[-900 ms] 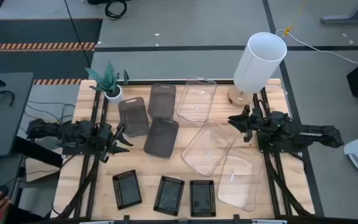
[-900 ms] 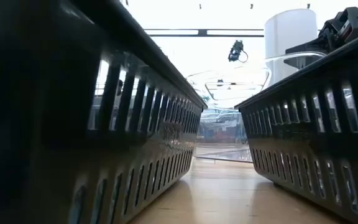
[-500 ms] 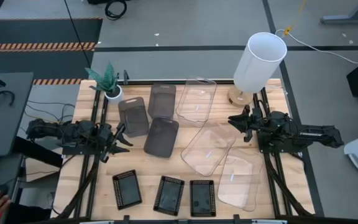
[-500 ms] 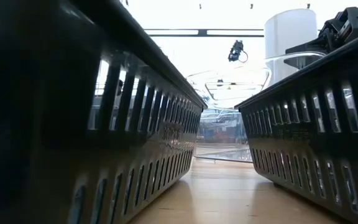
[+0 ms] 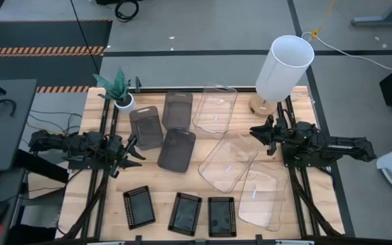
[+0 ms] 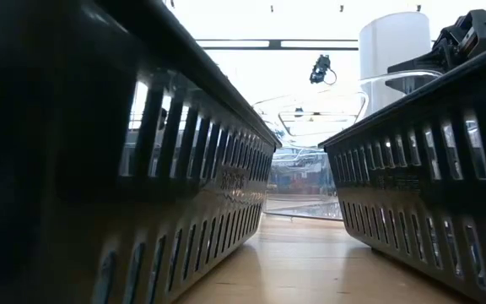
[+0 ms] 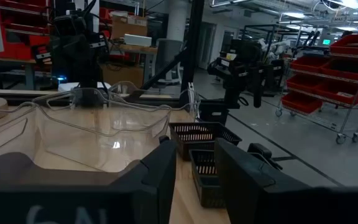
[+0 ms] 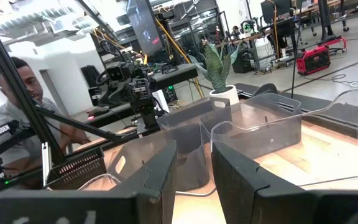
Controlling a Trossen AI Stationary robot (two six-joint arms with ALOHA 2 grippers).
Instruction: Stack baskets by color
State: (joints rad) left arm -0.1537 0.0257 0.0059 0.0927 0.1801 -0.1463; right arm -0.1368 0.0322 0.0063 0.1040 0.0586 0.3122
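Three smoky grey baskets (image 5: 145, 127) (image 5: 177, 109) (image 5: 177, 150) rest on their bases at the table's far left-centre. Three clear baskets (image 5: 215, 109) (image 5: 227, 161) (image 5: 260, 197) lie in a slanting row toward the near right. Three black mesh baskets (image 5: 139, 206) (image 5: 185, 214) (image 5: 222, 216) stand along the near edge. My left gripper (image 5: 136, 151) hovers open just left of the grey baskets, its fingers (image 7: 160, 180) with nothing between them. My right gripper (image 5: 253, 133) hovers open at the right of the clear baskets, its gap (image 8: 194, 168) likewise bare.
A tall white cylinder (image 5: 284, 68) stands at the far right corner, close behind my right arm. A small potted plant (image 5: 118, 92) stands at the far left corner. A person (image 8: 11, 118) sits beyond the table's left side. Bare wood shows at the near left corner (image 5: 87, 211).
Both arms have kept still and no basket has moved. A person's hand beside the table's near left corner has drawn back out of the high view.
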